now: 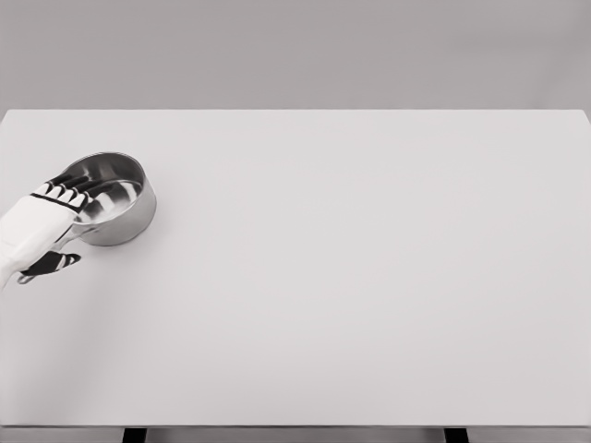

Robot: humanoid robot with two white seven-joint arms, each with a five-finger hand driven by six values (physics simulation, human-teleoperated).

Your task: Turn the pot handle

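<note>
One arm only do we see, the left, entering at the left edge and cut off there above the wrist. Its left hand (pixel 42 231) lies over the near-left rim of the steel pot (pixel 115 198), which sits on the white table (pixel 369 277) at its far-left part. We read no brand, label or writing on the pot, hand or table. The fingers (pixel 66 192) curl over the rim and into the bowl, the thumb (pixel 51 265) low on the near side. The pot's handle runs from its near-left side into the hand, between the fingers and the thumb.
</note>
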